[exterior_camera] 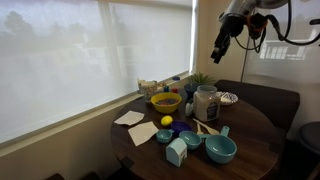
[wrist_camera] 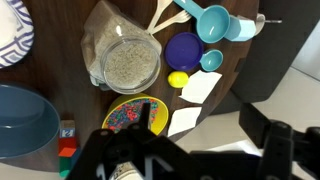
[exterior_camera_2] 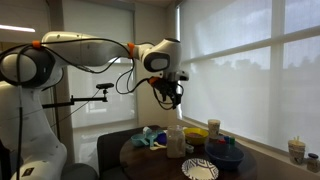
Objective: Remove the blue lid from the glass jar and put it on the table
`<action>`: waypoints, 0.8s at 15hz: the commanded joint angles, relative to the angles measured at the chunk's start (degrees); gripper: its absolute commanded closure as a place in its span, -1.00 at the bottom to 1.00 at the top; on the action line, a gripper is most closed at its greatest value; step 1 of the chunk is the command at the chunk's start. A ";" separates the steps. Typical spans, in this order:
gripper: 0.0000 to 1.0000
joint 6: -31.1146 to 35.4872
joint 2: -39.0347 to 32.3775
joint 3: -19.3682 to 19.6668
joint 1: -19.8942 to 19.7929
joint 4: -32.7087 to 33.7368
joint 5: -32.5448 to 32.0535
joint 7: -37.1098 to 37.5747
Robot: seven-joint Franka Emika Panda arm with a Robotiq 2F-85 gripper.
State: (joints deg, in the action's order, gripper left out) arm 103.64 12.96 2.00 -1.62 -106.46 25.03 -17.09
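Note:
The glass jar [wrist_camera: 130,60] stands open on the round dark wooden table [wrist_camera: 60,55], its pale grainy contents showing from above. It also shows in both exterior views [exterior_camera: 206,102] [exterior_camera_2: 176,140]. The blue lid [wrist_camera: 184,50] lies flat on the table beside a small yellow ball, apart from the jar; in an exterior view it sits near the table's middle [exterior_camera: 183,129]. My gripper [wrist_camera: 200,115] is open and empty, high above the table in both exterior views [exterior_camera: 222,48] [exterior_camera_2: 172,95].
A yellow bowl [wrist_camera: 130,115] of coloured bits, white paper napkins [wrist_camera: 200,88], teal measuring cups [wrist_camera: 213,22], a large blue bowl [wrist_camera: 25,120] and a striped plate [wrist_camera: 10,30] crowd the table. Small toy blocks [exterior_camera: 178,84] stand by the blinded window.

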 commanded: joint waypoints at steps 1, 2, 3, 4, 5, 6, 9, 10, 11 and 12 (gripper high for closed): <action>-1.00 -6.01 0.37 -2.31 1.81 5.27 -8.84 6.42; -1.00 -6.94 0.61 -2.98 2.31 5.86 -10.58 7.19; -1.00 -7.77 0.63 -3.59 2.71 6.59 -12.06 8.01; -1.00 -7.89 0.92 -4.40 3.09 6.75 -13.95 8.96; -1.00 -8.44 1.01 -4.95 3.49 7.16 -15.29 9.32; -1.00 -8.59 1.00 -5.55 3.82 7.40 -16.84 10.06; -1.00 -8.16 1.37 -7.29 4.55 7.14 -21.35 12.12; -1.00 -7.99 1.49 -7.74 4.79 6.88 -22.26 12.75; -1.00 -7.48 1.68 -8.12 5.01 6.43 -23.12 13.47; -1.00 -7.01 1.15 -6.84 5.05 6.45 -20.63 11.22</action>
State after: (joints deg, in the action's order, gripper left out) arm 96.80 14.26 -5.52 2.64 -100.27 4.55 -6.01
